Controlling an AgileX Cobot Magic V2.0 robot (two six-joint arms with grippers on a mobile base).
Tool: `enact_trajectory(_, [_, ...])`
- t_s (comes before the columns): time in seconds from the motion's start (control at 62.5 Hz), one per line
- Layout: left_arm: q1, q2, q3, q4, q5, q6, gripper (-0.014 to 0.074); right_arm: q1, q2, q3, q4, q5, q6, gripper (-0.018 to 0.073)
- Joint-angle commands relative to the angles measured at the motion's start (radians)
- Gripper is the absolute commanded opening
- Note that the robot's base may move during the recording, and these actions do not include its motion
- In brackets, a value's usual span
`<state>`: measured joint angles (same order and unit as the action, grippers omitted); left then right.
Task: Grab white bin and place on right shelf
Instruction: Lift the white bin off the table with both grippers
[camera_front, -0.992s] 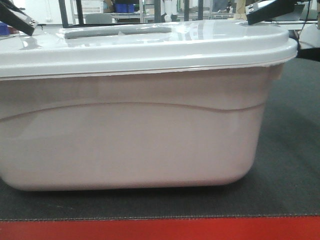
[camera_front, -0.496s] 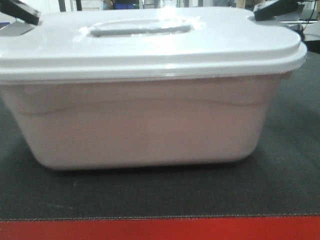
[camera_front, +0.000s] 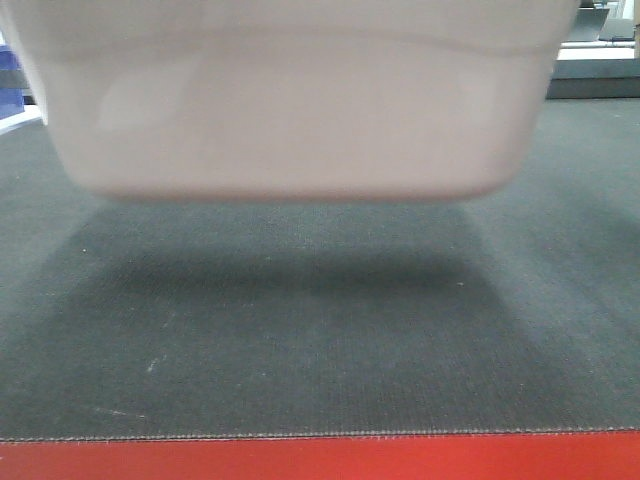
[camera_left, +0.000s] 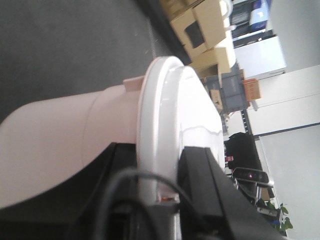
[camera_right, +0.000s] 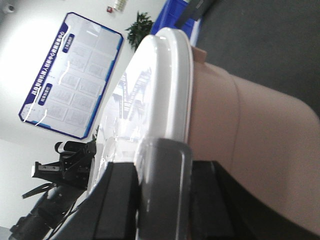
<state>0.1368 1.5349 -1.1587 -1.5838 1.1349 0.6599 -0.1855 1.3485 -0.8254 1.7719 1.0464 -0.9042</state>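
Where the white bin (camera_front: 300, 100) lay: between my two claws, its long axis running claw to claw
Left claw (camera_left: 160, 167): clenched on its lid rim
Right claw (camera_right: 165, 187): clenched on the far rim

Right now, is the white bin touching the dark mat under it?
Apart. Front-facing view: the white bin hangs above the dark mat, with bare mat and the bin's shadow showing underneath.

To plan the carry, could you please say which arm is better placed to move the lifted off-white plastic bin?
Probably neither alone: the left hand and right hand each clamp the glossy white lid at opposite ends, holding the off-white plastic bin above the dark mat.
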Motion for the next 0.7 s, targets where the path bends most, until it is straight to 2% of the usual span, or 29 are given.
enact_trajectory(0.0, [-0.030,-0.059,-0.066,-0.112,0.204,0.005,-0.0126,0.018,-0.073,-0.064,0.113,0.291,0.027,0.0059])
enact_trajectory(0.16, [-0.033,-0.069,-0.131,-0.117,0.204,-0.034,-0.0126,0.018,-0.122,-0.130,0.113,0.268,0.088,0.0059])
enact_trajectory(0.272, [-0.056,-0.071,-0.169,-0.117,0.204,-0.051,-0.0126,0.018,-0.151,-0.178,0.113,0.243,0.120,0.0059])
enact_trajectory(0.464, [-0.122,-0.075,-0.206,-0.115,0.204,-0.054,-0.0126,0.018,-0.179,-0.201,0.113,0.231,0.120,0.0059])
enact_trajectory(0.688, [-0.131,-0.080,-0.206,-0.119,0.204,-0.054,-0.0126,0.018,-0.179,-0.201,0.113,0.227,0.120,0.0059])
